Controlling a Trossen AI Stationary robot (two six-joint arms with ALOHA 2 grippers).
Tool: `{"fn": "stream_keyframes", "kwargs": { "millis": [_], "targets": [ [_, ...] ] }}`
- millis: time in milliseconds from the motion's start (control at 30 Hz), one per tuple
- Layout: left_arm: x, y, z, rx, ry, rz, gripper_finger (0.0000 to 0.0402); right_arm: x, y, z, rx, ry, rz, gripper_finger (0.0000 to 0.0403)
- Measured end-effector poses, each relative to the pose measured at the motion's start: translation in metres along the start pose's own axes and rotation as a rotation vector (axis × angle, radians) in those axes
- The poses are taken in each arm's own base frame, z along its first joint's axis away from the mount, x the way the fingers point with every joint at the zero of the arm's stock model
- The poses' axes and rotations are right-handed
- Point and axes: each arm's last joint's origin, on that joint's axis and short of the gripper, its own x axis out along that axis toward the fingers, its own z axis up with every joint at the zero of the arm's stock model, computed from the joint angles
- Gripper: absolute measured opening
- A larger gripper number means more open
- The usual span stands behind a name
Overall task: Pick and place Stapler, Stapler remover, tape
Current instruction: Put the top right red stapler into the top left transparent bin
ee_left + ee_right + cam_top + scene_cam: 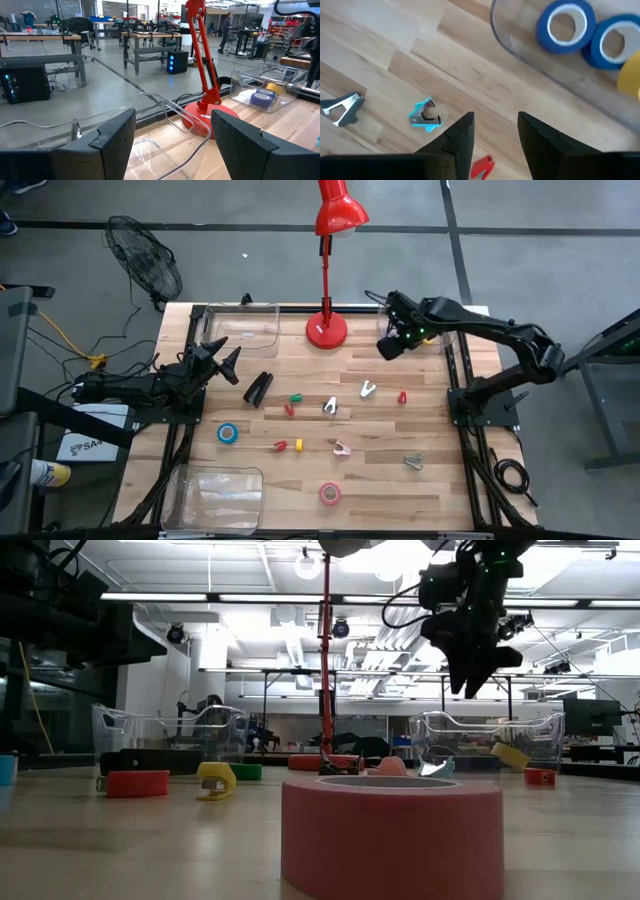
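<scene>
The black stapler [258,388] lies flat on the wooden table, left of centre. A blue tape roll [228,433] and a pink tape roll [329,493] lie flat nearer the front edge. Two blue tape rolls [565,25] and a yellow one [630,75] lie inside the far-right clear container [520,47]. Several small staple removers lie scattered mid-table, among them a blue one [426,116] and a red one [482,167]. My right gripper [495,120] hangs open, pointing down, above the table beside that container, and holds nothing. My left gripper [225,363] waits open and level at the left edge.
A red desk lamp stands with its round base [326,330] at the far middle, its stem rising over the table. Two more clear containers sit at the far left [240,328] and the near left [215,490]. Bare wood lies at the near right.
</scene>
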Motion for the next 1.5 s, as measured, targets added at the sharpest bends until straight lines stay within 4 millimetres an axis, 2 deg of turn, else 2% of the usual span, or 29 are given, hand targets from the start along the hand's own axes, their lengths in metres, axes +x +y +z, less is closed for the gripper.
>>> {"fn": "stream_keyframes", "kwargs": {
  "millis": [233,533,767,1033,1200,1500],
  "targets": [
    [0.0,0.0,0.0,0.0,0.0,0.0,0.0254,0.0,0.016,-0.02,0.156,0.032,-0.085,0.0149],
    [0.0,0.0,0.0,0.0,0.0,0.0,0.0254,0.0,0.033,-0.048,0.319,0.038,-0.209,0.0184],
    [0.0,0.0,0.0,0.0,0.0,0.0,0.0254,0.03,0.037,-0.078,0.453,0.103,-0.218,0.0219],
    [0.0,0.0,0.0,0.0,0.0,0.0,0.0254,0.065,0.034,-0.098,0.542,0.157,-0.127,0.0236],
    [0.0,0.0,0.0,0.0,0.0,0.0,0.0254,0.078,0.03,-0.109,0.576,0.185,-0.12,0.0236],
    [0.0,0.0,0.0,0.0,0.0,0.0,0.0254,0.088,0.023,-0.115,0.602,0.182,-0.145,0.0236]
  ]
}}
